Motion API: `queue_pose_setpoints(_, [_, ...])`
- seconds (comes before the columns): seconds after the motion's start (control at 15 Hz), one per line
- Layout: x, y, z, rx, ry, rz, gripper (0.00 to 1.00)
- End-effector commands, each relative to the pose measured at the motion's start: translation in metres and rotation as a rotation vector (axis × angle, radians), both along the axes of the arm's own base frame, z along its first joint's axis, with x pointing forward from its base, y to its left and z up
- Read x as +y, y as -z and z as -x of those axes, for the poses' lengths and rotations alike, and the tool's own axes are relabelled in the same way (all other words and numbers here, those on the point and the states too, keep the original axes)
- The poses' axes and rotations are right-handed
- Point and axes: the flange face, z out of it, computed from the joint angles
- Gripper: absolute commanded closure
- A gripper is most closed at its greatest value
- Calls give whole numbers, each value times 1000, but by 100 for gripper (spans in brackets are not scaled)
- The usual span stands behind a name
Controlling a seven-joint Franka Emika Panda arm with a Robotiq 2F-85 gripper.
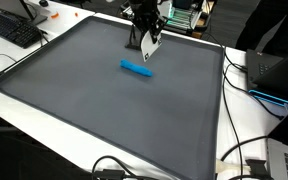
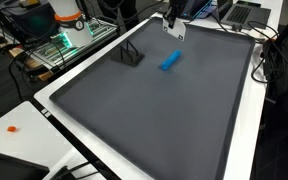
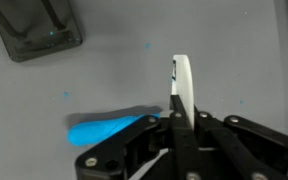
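My gripper (image 1: 148, 36) hangs above the far part of a dark grey mat (image 1: 94, 110) and is shut on a narrow white flat piece (image 1: 152, 47). In the wrist view the white piece (image 3: 182, 85) sticks out from between the closed fingers (image 3: 177, 120). A blue elongated object (image 1: 136, 68) lies flat on the mat just below and in front of the gripper; it shows in the wrist view (image 3: 109, 128) and in an exterior view (image 2: 170, 62). The gripper (image 2: 173, 17) and white piece (image 2: 174, 30) are clear of the mat.
A small black stand (image 2: 132, 53) sits on the mat near the gripper; it also shows in the wrist view (image 3: 39, 30). A keyboard (image 1: 12, 28), cables (image 1: 246, 90) and electronics (image 2: 69, 35) lie around the mat's edges.
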Motion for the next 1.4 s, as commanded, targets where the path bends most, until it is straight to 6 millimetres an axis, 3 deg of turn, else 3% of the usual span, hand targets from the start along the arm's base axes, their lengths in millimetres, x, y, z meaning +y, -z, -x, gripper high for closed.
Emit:
queue_pose_setpoints(0.0, [1, 1, -2, 1, -5, 0, 96])
queue_pose_setpoints(0.47, [0, 0, -2, 0, -4, 0, 99])
queue_pose_setpoints(0.87, [6, 15, -2, -41, -162, -31, 99])
queue_pose_setpoints(1.33, [15, 33, -12, -92, -228, 23, 99])
